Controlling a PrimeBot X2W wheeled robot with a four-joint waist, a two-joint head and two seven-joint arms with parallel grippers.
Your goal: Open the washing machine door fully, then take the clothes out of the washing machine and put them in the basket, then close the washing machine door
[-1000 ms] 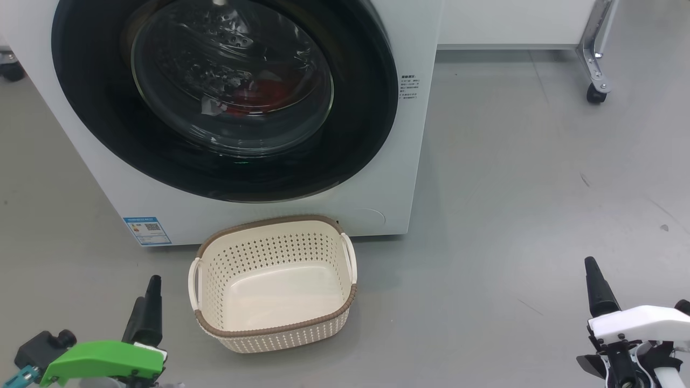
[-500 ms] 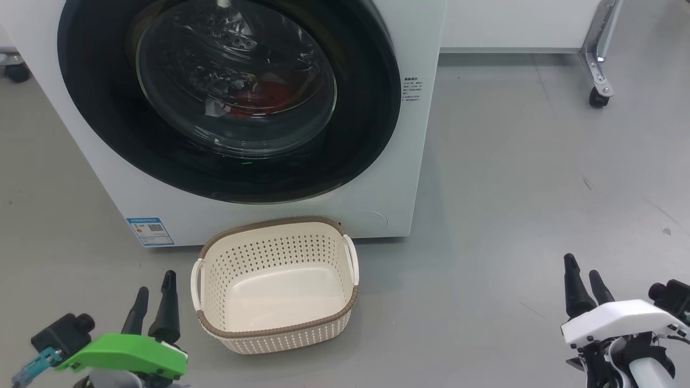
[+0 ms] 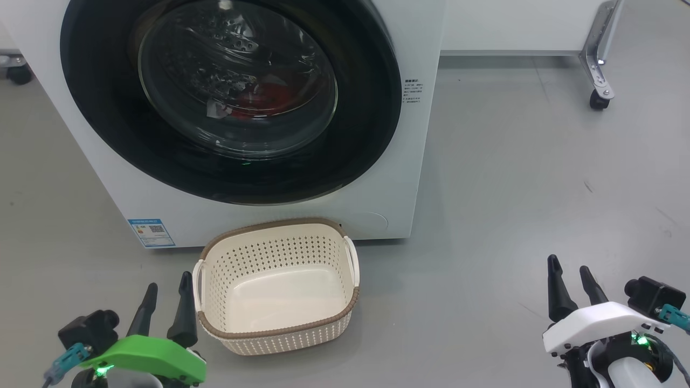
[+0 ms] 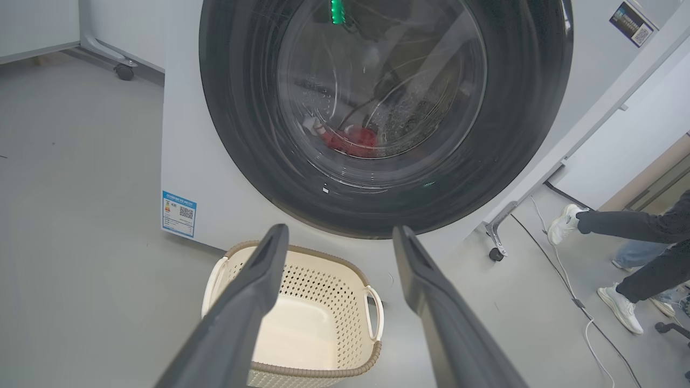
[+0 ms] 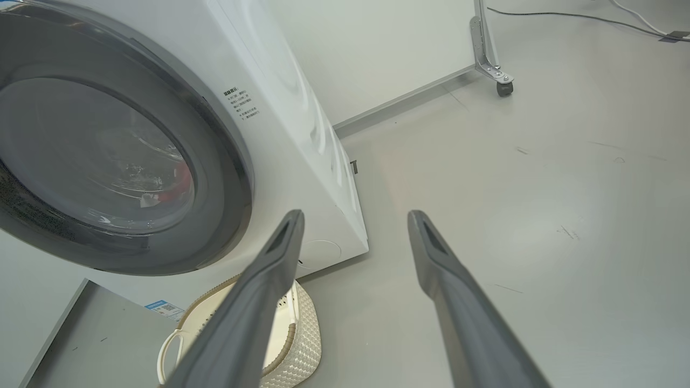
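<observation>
Head view: washing machine door (image 3: 102,124) shut, red clothes (image 3: 264,99) behind its glass. Basket (image 3: 280,327) on floor (image 3: 512,188) just before the washing machine (image 3: 388,178). My left jaws sit just left of the basket, right jaws well off to its right; both spread wide, holding nothing.

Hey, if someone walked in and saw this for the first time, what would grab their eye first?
The big glossy black washing machine door dominates the upper left of the head view, shut, with red clothes showing through its glass. Directly below it on the grey floor sits the empty cream basket. The left claw and right claw hang open at the lower corners.
</observation>
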